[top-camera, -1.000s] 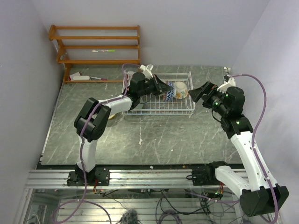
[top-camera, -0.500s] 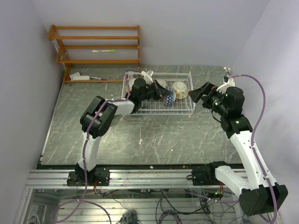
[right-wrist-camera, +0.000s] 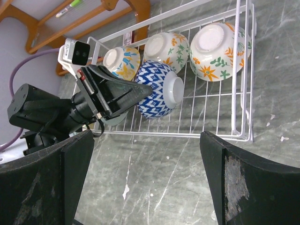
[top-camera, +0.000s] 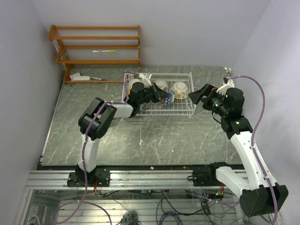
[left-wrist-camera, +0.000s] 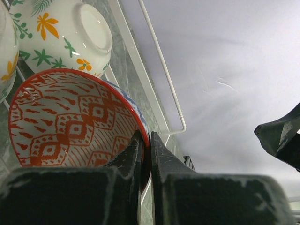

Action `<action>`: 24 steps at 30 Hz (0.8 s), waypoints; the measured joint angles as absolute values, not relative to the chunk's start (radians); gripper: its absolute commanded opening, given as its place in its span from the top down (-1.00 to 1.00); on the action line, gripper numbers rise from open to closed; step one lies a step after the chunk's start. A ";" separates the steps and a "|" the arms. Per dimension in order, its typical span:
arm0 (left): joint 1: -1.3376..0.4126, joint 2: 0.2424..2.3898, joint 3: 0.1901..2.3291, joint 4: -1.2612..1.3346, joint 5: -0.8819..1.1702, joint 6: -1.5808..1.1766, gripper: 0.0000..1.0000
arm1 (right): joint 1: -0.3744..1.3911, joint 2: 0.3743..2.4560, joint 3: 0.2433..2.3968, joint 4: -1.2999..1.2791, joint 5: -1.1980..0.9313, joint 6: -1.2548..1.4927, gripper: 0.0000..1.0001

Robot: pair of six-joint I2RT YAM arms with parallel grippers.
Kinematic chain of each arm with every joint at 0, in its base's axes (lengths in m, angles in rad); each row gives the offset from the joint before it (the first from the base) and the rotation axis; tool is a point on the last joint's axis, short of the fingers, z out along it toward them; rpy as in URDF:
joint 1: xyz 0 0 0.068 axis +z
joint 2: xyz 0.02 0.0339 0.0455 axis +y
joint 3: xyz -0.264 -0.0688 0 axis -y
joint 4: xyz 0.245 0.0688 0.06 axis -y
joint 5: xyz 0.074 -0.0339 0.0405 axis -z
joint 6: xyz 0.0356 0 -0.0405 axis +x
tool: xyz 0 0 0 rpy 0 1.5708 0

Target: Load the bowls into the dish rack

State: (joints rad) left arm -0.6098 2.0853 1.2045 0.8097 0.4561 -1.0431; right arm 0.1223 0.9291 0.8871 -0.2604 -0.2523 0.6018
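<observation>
Four bowls (right-wrist-camera: 166, 44) sit in the dish rack (right-wrist-camera: 187, 135), upper centre; left tool (left-wrist-camera: 146, 145) pinches the blue-patterned bowl (right-wrist-camera: 157, 89) by its rim, right tool (top-camera: 201, 93) spread wide.

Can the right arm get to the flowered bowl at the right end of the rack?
Probably yes: the right gripper hangs open beside the rack, and nothing stands between it and that flowered bowl.

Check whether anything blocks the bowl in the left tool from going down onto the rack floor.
Nothing visible does. The left tool pinches the blue-patterned bowl inside the dish rack, with bare wire on its near side. Three other bowls sit in the row behind, close beside it, not beneath.
</observation>
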 measured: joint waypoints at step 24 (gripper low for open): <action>-0.548 1.951 1.023 0.816 0.421 -1.012 0.44 | 0.117 0.966 0.856 -0.252 -0.281 0.603 -0.92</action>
State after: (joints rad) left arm -0.5476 1.9507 1.0233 0.8158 0.4206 -1.0122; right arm 0.1169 0.9657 0.8558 -0.2516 -0.2813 0.6029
